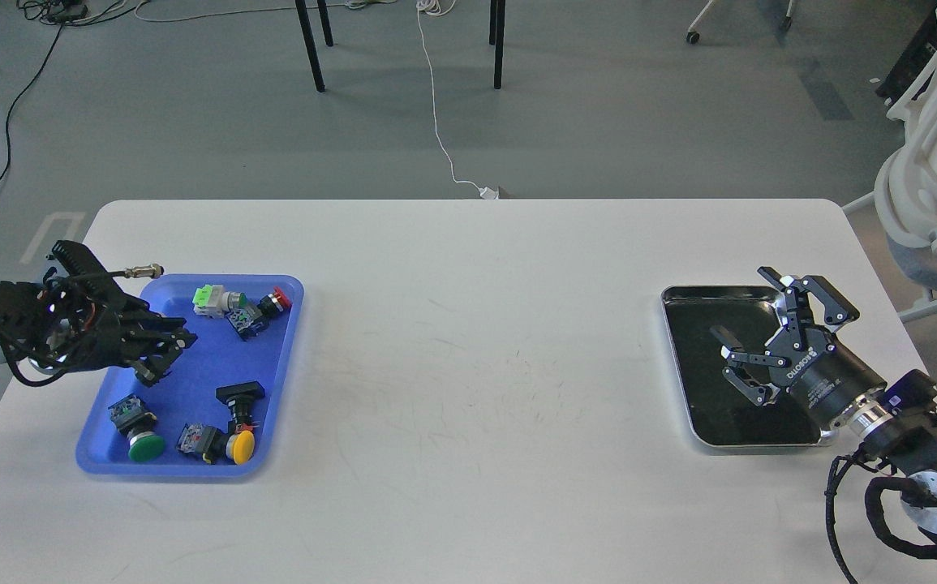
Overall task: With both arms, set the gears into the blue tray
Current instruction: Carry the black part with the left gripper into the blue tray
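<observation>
Nothing seems to lie in the silver tray (675, 341) at the counter's right edge, under my open right pincer (754, 349); light, stiff, pinched across the rim.

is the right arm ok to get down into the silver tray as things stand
Probably yes: the right gripper hangs open right above the silver tray, and nothing visible stands between them. I can't make out any gears on its black inside.

L gripper (161, 357) is hovering over blue tray (192, 381) w/ push-button switches (229, 430) lying inside, R gripper (756, 341) w/ fingers spread is hanging over silver tray (683, 357) on white table (476, 389).
</observation>
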`<action>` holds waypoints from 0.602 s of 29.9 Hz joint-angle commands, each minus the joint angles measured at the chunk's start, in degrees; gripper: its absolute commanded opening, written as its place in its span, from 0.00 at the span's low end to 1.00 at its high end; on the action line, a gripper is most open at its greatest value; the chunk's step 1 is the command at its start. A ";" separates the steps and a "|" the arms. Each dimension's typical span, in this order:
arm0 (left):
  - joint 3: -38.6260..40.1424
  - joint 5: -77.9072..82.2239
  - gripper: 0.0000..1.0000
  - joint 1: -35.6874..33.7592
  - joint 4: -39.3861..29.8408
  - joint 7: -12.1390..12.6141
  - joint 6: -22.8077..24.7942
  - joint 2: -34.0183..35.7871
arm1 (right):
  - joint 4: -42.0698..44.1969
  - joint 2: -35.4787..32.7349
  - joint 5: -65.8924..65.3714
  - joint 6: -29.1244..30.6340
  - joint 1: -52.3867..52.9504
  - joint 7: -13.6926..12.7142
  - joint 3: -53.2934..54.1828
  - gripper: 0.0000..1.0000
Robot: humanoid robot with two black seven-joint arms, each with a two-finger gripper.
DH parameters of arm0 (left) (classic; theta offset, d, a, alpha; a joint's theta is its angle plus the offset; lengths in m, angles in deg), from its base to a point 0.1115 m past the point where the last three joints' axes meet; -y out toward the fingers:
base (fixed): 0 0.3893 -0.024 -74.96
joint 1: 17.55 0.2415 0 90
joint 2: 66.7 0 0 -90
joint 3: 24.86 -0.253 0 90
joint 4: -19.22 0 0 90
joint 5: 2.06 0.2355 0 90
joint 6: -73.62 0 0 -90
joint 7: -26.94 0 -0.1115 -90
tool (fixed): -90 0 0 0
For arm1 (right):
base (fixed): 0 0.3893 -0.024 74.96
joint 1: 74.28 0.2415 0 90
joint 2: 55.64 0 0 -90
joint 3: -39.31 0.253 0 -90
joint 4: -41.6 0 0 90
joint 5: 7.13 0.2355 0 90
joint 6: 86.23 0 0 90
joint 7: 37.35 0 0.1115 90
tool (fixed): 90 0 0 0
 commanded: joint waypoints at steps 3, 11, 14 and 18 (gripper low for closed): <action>0.09 0.00 0.19 1.49 0.56 -0.01 -1.12 -0.15 | -0.01 -0.08 0.00 0.00 -0.13 0.00 -0.05 0.97; 0.18 0.00 0.57 1.49 0.56 -0.01 -1.99 -0.94 | -0.01 -0.17 0.00 0.00 -0.21 0.00 -0.14 0.97; 0.18 0.00 0.75 2.02 0.56 -0.01 -2.52 -0.94 | -0.01 -0.17 0.00 0.00 -0.30 0.00 -0.14 0.97; 3.95 -1.86 0.86 1.93 -0.48 -0.01 -2.61 -0.33 | -0.09 -0.35 0.00 0.00 -0.30 0.00 -0.05 0.97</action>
